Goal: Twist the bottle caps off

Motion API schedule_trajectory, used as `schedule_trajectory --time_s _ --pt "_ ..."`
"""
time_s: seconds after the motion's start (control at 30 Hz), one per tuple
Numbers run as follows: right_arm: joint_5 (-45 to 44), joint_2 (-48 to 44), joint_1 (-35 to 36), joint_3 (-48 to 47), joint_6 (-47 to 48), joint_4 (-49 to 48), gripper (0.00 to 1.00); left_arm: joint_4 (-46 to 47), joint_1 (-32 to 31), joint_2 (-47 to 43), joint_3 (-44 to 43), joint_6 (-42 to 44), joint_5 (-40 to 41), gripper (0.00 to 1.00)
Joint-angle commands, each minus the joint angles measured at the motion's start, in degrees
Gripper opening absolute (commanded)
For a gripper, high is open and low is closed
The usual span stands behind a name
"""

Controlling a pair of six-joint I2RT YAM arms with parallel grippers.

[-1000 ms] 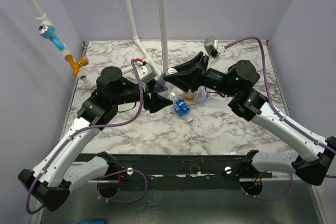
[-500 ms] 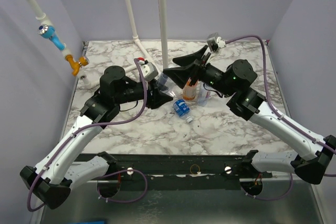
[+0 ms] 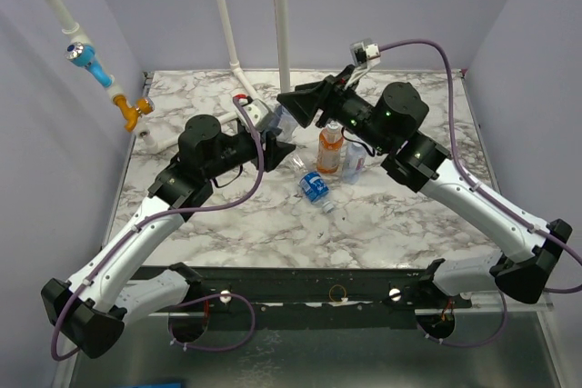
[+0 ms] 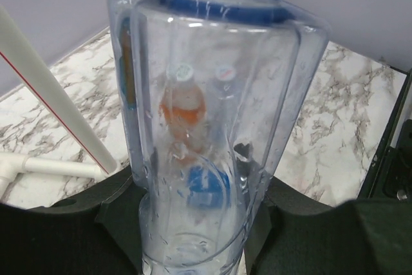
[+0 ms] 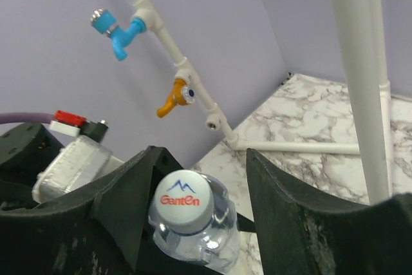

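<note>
Top external view: both arms reach inward and meet over the far middle of the marble counter point(image 3: 227, 224).
Left hand point(image 3: 280, 144): closed on the body of the held bottle point(image 3: 283, 123), one finger pressed against each side; the left wrist view shows the clear ribbed wall clamped between the two dark fingers point(image 4: 77, 223).
Held bottle: clear with a blue tint, lifted off the counter and tilted, its neck pointing up towards the right hand point(image 3: 293, 104).
Right hand: parted, with a finger on either side of the white cap point(image 5: 185, 201); a gap shows between the cap and the right-side finger point(image 5: 283, 210), so it grips nothing.
White cap: on the held bottle's neck, printed "Ganten".
Orange bottle point(image 3: 330, 150): upright on the counter, capped, just right of the hands.
Standing clear bottle point(image 3: 353, 164): upright, just beside the orange bottle on its right.
Lying bottle point(image 3: 315, 186): on its side with a blue label, near the orange bottle's base.
Lying bottle's cap point(image 3: 328, 208): on its neck.
White pipe point(image 3: 283, 24): stands upright behind the hands.
</note>
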State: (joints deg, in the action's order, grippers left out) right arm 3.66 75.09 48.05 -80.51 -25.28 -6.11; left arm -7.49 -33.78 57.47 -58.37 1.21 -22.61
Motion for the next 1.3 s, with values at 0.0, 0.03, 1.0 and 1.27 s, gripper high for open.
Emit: schedule_trajectory --time_s 0.0,0.03,1.0,1.27 --pt "-3.2 0.9 0.4 -0.6 -0.6 3.5 0.62 3.1 -0.1 0.2 0.3 -0.5 2.6 0.29" --pt "-3.3 0.8 0.4 -0.3 -0.5 3.2 0.61 3.1 -0.1 0.2 0.3 -0.6 2.4 0.29" --pt "51.3 -4.6 0.2 4.3 3.3 -14.2 0.01 -0.3 -0.1 1.8 -10.0 -20.6 -38.0 0.29" --pt "40.7 -5.0 0.1 1.2 7.3 -4.9 0.1 -1.9 -0.1 1.7 -10.7 -18.1 -35.0 0.25"
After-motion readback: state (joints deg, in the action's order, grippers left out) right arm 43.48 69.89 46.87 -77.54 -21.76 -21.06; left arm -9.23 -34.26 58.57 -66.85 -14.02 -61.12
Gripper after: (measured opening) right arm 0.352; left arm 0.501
